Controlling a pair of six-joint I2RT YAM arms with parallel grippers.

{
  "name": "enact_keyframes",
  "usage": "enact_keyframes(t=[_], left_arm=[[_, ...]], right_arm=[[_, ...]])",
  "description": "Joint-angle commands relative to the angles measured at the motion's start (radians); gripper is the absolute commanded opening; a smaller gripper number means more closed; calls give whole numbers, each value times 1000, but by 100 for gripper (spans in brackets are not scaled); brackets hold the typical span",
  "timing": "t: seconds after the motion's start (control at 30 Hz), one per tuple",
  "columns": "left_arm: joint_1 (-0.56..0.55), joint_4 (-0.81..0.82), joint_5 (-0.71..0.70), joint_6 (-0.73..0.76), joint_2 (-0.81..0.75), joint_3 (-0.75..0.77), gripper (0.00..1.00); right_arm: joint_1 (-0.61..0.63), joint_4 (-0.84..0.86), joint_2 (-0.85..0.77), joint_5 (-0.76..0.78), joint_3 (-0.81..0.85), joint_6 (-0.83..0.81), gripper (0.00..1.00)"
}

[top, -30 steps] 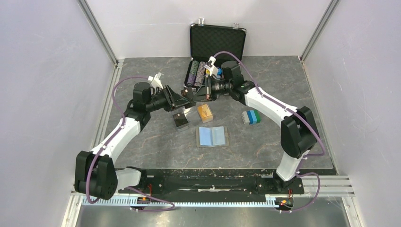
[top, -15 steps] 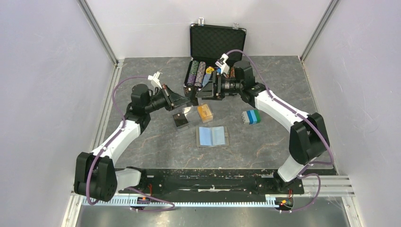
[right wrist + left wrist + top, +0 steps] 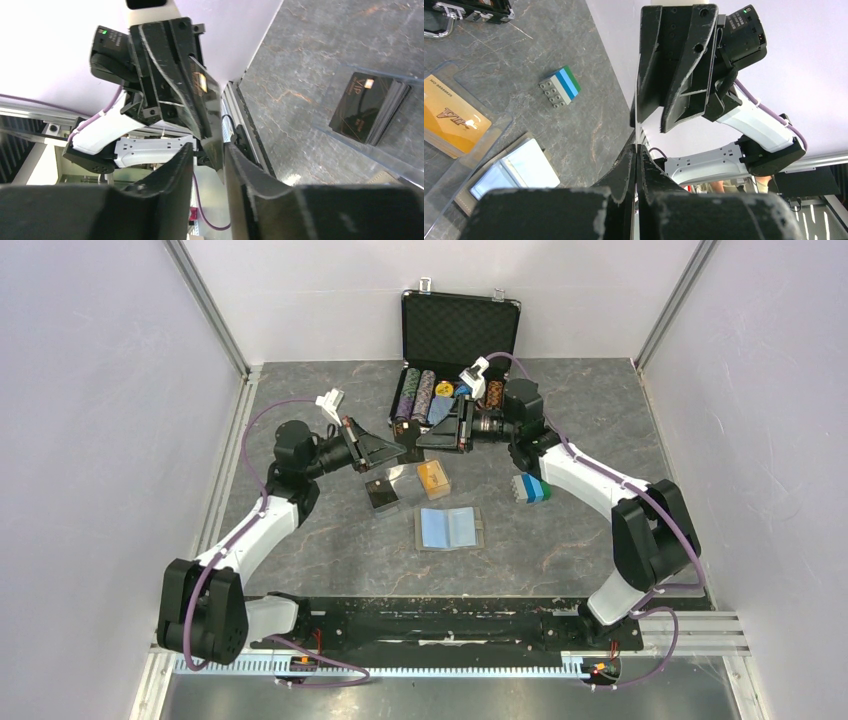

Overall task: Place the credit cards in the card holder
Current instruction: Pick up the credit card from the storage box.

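Observation:
My left gripper (image 3: pixel 398 450) is shut on a glossy black credit card (image 3: pixel 207 107), held edge-up above the table. My right gripper (image 3: pixel 428 436) faces it, open, with the card's free end between its fingers (image 3: pixel 180 165). In the left wrist view the card shows edge-on (image 3: pixel 639 132) running from my left gripper (image 3: pixel 636 148) to the right gripper's fingers (image 3: pixel 674 75). The orange cards (image 3: pixel 433 478) and the black card stack (image 3: pixel 381 492) lie in clear boxes. The card holder (image 3: pixel 450 528) lies open, blue lining up, in front of them.
An open black poker chip case (image 3: pixel 460 335) with chips stands at the back, just behind the grippers. A blue, green and white toy brick (image 3: pixel 531 487) lies under the right forearm. Grey walls close in the left and right sides.
The right wrist has risen and turned slightly, and its gripper still lies level and faces the left gripper. The left gripper has risen slightly with the black card.

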Motion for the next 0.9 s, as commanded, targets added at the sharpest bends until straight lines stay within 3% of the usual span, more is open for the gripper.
enact_keyframes(t=[0.0,0.17,0.27,0.37,0.5,0.6,0.87], left_arm=[[-10,61,42,-42,12,7,3],[-22,58,39,-40,17,10,6],[-23,54,39,-37,17,10,13],[-27,40,40,-29,20,16,22],[-32,-12,28,-2,15,29,49],[-31,-77,-5,39,-13,32,60],[-31,-238,-110,121,-81,29,64]], right_arm=[[2,183,0,-34,-5,97,28],[7,233,10,-38,-22,135,19],[8,240,7,-39,-31,136,1],[7,239,7,-41,-34,132,0],[8,211,5,-33,-34,105,0],[6,111,-5,-17,-17,33,0],[-23,-109,-55,29,-32,-139,0]])
